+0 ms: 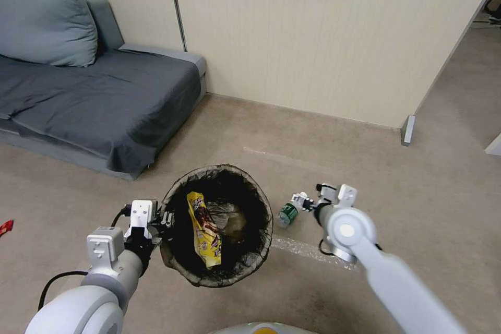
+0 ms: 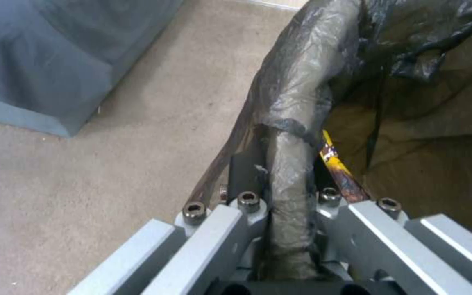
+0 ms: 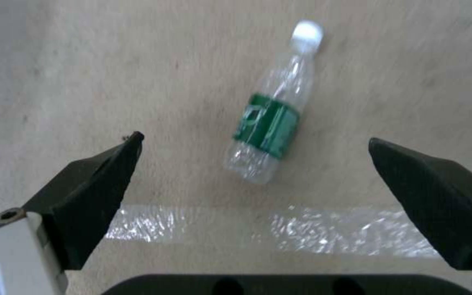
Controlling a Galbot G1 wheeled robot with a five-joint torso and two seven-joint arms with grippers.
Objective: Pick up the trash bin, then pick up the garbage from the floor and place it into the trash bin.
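1. Two grippers at work: left gripper (image 1: 166, 219) clamped on the bagged rim of the trash bin (image 1: 250, 250), held near the sofa (image 1: 104, 99); yellow wrapper (image 1: 204, 229) inside.
2. Right gripper (image 3: 252, 164) spread wide above the clear green-labelled bottle (image 3: 268, 119), lying on bare carpet (image 1: 417, 177) just beside the bin.
3. Open floor around the bottle; a strip of clear tape (image 3: 323, 231) near it; wall (image 1: 323, 36) behind.

one bin (image 1: 216, 271), one bottle (image 3: 268, 123), two wrappers (image 1: 204, 229)
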